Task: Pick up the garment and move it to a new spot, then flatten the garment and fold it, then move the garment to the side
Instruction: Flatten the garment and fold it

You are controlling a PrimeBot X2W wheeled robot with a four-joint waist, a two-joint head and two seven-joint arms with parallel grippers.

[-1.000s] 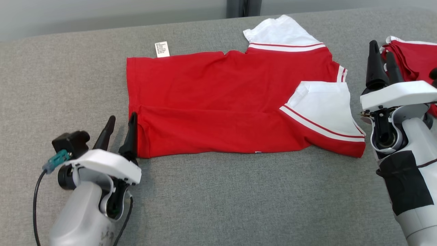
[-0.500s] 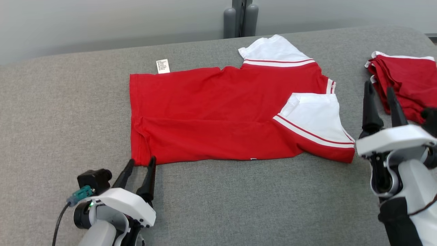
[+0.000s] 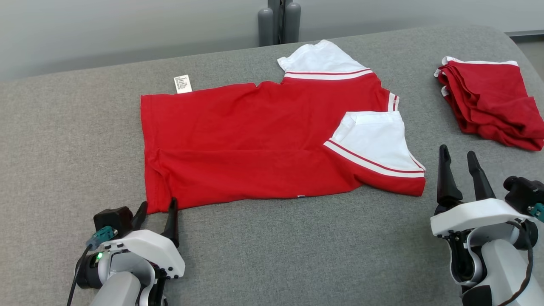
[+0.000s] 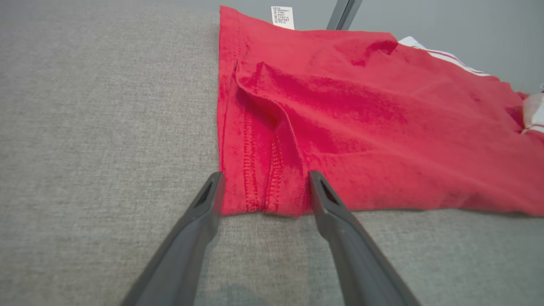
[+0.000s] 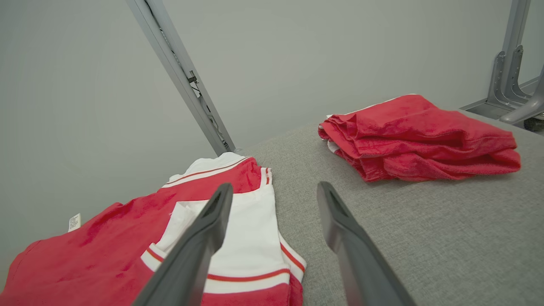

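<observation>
A red short-sleeved fabric shirt with white, red-striped sleeves lies spread flat across the middle of the grey cloth-covered table. A crease runs along its near side, the near sleeve is folded onto the body, and a small white care label pokes out at the far-left hem. The left gripper sits at the shirt's near-left corner, fingers apart (the hem corner lies between the tips, unclamped). The right gripper, likewise spread, stands just beside the near sleeve. A folded pile of red garments rests near the table's far-right corner.
</observation>
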